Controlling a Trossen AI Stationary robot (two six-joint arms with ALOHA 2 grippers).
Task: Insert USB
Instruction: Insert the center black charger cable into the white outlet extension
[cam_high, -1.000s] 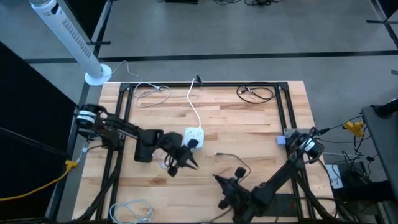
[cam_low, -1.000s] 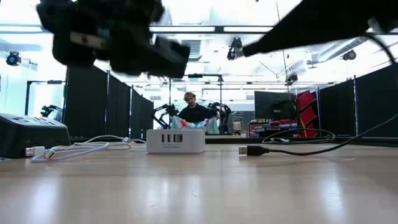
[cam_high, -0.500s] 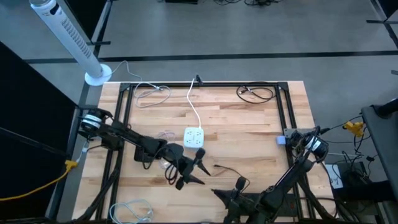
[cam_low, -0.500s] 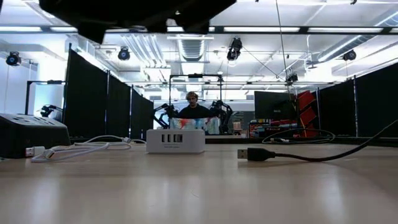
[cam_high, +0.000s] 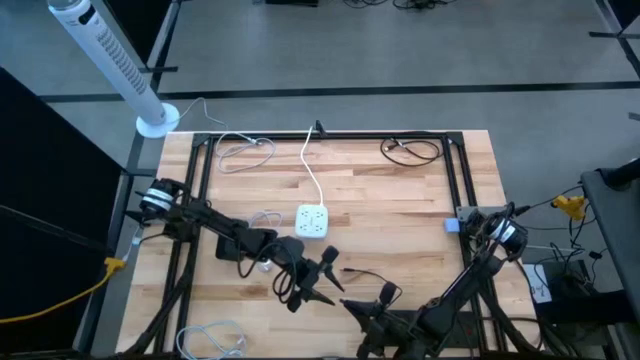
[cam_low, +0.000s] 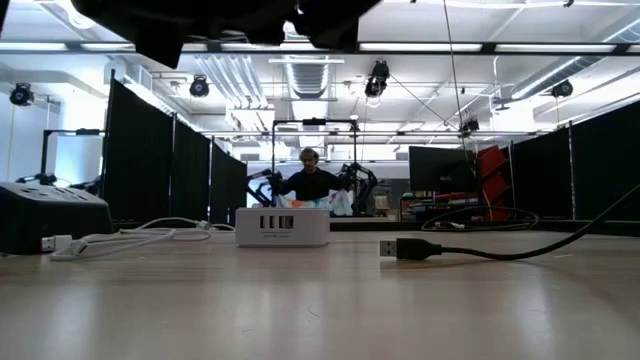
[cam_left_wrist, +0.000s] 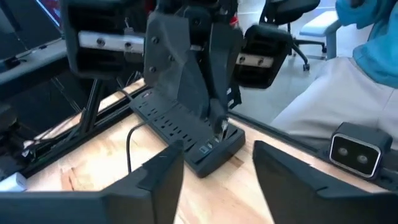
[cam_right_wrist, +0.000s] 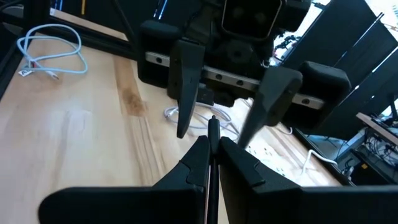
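USB plug, black, on its thin black cable (cam_low: 405, 248), lies flat on your pale wooden table (cam_high: 400, 200), metal end pointing toward the white charging block (cam_low: 282, 227); in the low view a bare strip of table separates the two. From above, the same cable (cam_high: 365, 272) curls between the two grippers, nearer the front edge than the white block (cam_high: 312, 221).

Starting at your left: a tall white tower fan (cam_high: 108, 60) stands off the table's far left corner, and a loose white cord (cam_high: 213, 340) lies coiled at the front left. The left gripper (cam_high: 318, 283) hangs over the table just in front of the white block, its two dark fingers (cam_left_wrist: 158, 180) spread apart with nothing between them. A white cord (cam_high: 308, 170) runs from the block to the far edge.

Further right, the right gripper (cam_high: 352, 305) hangs well above the table near the front edge with its fingers (cam_right_wrist: 199, 158) pressed together, pinching a thin dark cable that runs between them. A coil of dark wire (cam_high: 412, 150) rests at the far right corner.
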